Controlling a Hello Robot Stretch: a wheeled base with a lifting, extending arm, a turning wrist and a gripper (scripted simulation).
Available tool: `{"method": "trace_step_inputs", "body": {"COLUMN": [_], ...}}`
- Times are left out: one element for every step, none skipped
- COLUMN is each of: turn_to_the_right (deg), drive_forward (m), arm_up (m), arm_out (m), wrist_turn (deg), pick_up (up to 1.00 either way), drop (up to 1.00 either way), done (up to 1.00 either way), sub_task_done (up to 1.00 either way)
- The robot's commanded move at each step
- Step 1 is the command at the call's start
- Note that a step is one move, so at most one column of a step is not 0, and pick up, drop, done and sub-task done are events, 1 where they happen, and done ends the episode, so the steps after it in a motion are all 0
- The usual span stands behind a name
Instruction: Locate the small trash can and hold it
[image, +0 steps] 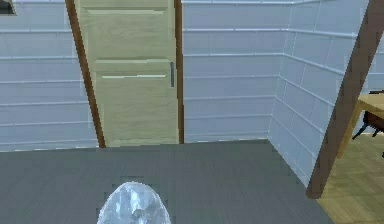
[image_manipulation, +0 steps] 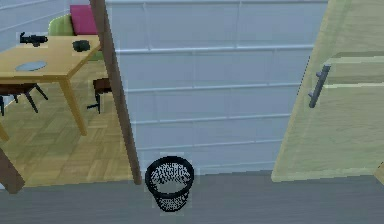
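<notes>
Where you look to the arm side, a white panelled wall (image_manipulation: 220, 90) stands between a pale door (image_manipulation: 345, 110) and a wooden table (image_manipulation: 50, 65). The small black mesh trash can (image_manipulation: 171, 184) sits on the floor at that wall's foot. The gripper's state, and its place relative to the can, you cannot tell.

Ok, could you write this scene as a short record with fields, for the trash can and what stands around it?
target: black mesh trash can, upright
stands on: grey floor, by the white panelled wall
left of it, arm side view: wooden door frame, then a wooden table on wood flooring
right of it: pale door with a metal handle
forward view: closed door ahead
</notes>
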Motion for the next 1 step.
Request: {"method": "trace_step_inputs", "body": {"turn_to_the_right": [0.0], "drive_forward": [0.0], "arm_up": [0.32], "arm_out": [0.0], "wrist_turn": [0.0], "pick_up": [0.0], "drop": [0.0], "done": [0.0], "sub_task_done": [0.0]}}
